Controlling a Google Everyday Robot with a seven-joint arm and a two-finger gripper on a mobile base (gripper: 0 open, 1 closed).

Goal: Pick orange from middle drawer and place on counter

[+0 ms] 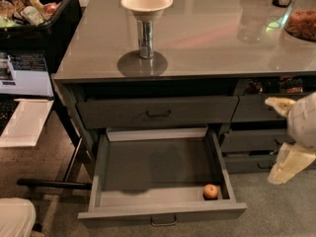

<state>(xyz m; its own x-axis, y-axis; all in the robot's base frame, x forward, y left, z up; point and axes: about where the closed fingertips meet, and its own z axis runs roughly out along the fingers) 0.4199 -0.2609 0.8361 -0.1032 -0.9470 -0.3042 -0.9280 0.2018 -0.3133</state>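
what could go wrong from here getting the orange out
The orange sits in the front right corner of the middle drawer, close to its front and right walls, so the open end effector, off to the drawer's right, may strike a wall before closing on it.
It is round and could roll across the bare drawer floor if nudged.
On the counter, the cream bowl perched on a metal can looks easy to topple.

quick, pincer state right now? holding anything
pincer: open, holding nothing, at the right edge of view, right of the open drawer; the orange lies in that drawer.
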